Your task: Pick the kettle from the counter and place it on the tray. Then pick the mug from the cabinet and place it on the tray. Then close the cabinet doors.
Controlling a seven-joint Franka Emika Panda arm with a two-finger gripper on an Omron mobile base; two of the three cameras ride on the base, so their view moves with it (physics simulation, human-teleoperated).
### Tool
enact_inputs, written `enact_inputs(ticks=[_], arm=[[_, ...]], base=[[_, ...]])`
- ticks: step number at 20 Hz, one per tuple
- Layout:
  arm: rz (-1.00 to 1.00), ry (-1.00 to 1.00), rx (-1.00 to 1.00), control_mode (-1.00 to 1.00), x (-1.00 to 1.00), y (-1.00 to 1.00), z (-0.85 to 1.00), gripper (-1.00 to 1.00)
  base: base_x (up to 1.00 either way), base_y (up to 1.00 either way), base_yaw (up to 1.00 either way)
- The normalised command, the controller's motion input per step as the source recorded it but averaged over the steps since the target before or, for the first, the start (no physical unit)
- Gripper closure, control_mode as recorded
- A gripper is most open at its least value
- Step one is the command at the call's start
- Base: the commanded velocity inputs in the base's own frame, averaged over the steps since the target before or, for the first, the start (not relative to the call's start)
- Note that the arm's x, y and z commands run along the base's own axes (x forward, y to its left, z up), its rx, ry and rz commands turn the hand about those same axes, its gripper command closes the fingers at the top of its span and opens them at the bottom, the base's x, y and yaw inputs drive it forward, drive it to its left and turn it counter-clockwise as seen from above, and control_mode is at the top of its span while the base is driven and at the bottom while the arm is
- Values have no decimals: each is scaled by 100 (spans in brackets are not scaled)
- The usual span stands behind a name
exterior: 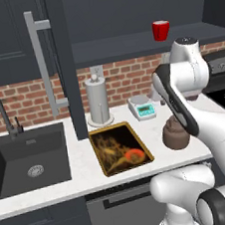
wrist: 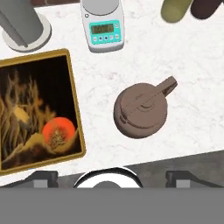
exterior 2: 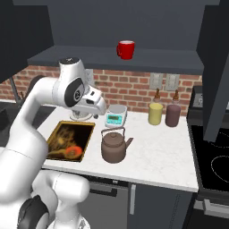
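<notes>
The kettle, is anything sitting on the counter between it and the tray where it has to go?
Nothing visible does. The kettle stands on bare white counter beside the tray. The scale and paper towel holder sit farther back, off that line.

Light: even, soft, moderately bright | Shadows: faint under the kettle (wrist: 141, 111), dark inside the cabinet (exterior 2: 134, 27) | Glare: slight | Sharpness: soft, low-resolution render

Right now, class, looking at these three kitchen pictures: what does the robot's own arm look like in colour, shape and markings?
The arm is made of glossy white, rounded, tube-like segments. Its joints carry dark grey to black bands and caps, one with a small pale mark on its black face. No cables are visible. In the hand view, two small dark grey finger tips of the end effector are visible.
</notes>
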Motion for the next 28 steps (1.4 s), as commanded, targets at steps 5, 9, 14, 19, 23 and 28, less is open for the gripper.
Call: enact_inputs(ticks=[5,9,14,19,23,28], arm=[[-19,0,0,-100,-6,-38,-16,-100],[-15,0,0,-100,-4,-30,-13,-100],[-11,0,-1,-100,-3,-16,-9,-100],[-15,2,0,-100,6,-15,-8,-100],[-24,7,0,-100,21,-25,-21,-100],[-9,2,1,-100,49,-12,-29,-100]], base=[[0,0,0],[0,0,0],[0,0,0],[0,0,0],[0,0,0],[0,0,0]])
